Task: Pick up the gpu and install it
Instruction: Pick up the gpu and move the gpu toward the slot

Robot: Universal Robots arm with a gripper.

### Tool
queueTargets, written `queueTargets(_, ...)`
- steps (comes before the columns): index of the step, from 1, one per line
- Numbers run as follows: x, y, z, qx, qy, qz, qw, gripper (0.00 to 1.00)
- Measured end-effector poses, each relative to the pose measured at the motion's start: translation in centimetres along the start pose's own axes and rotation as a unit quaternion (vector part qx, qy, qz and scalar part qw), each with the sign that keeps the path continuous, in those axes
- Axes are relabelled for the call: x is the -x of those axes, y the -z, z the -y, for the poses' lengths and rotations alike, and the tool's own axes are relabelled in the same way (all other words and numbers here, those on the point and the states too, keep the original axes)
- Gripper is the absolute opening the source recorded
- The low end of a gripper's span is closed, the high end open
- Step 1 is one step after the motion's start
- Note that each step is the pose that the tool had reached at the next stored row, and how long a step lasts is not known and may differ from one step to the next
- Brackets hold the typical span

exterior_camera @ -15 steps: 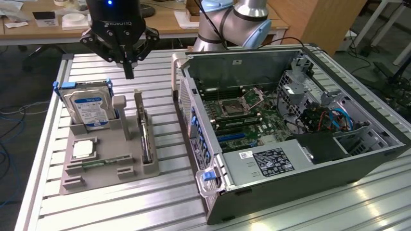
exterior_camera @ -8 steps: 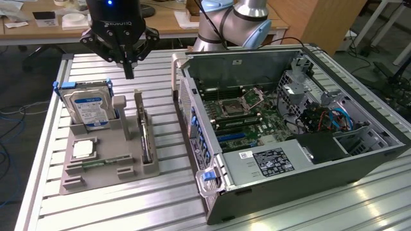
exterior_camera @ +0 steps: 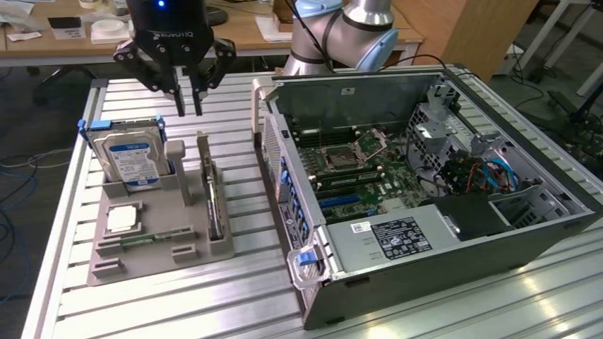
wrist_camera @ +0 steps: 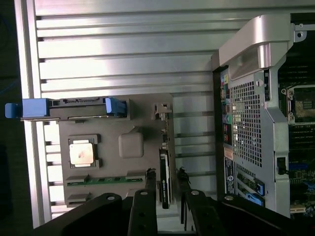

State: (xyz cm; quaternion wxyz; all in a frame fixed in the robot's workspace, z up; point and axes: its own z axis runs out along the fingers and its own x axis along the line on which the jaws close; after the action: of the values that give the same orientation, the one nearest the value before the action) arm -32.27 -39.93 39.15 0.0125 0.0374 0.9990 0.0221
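The ribbed aluminium bench [exterior_camera: 141, 304] carries an open steel computer case [exterior_camera: 527, 233] at three o'clock in the exterior view. It lies on its side with the motherboard exposed. At nine o'clock sits a matte grey moulded holder [exterior_camera: 141, 265]. The black tool [exterior_camera: 189, 106] hangs above the holder's far end, at eleven o'clock, with its two slim fingers [wrist_camera: 149, 196] apart and gripping nothing. A thick silver hard drive [exterior_camera: 132, 159] with blue clips stands in the holder's rear slot.

The gpu [exterior_camera: 213, 201], a thin flat card, stands on edge in a slot along the holder's case-side edge, roughly six o'clock from the tool. Its long axis runs twelve to six. In the wrist view the fingers line up on either side of its upper edge, clear of it.

Flat in the holder lie a square metal-capped processor [exterior_camera: 121, 220] and a narrow green memory stick [exterior_camera: 141, 241].
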Motion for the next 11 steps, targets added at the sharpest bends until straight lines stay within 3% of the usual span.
queueTargets(3,0.00,0.00,0.00,0.0000,0.000,0.0000,1.0000,0.35)
queueTargets(7,0.00,0.00,0.00,0.0000,0.000,0.0000,1.0000,0.53)
queueTargets(11,-0.01,-0.25,0.01,-0.0004,0.016,-0.0019,0.9999,0.53)
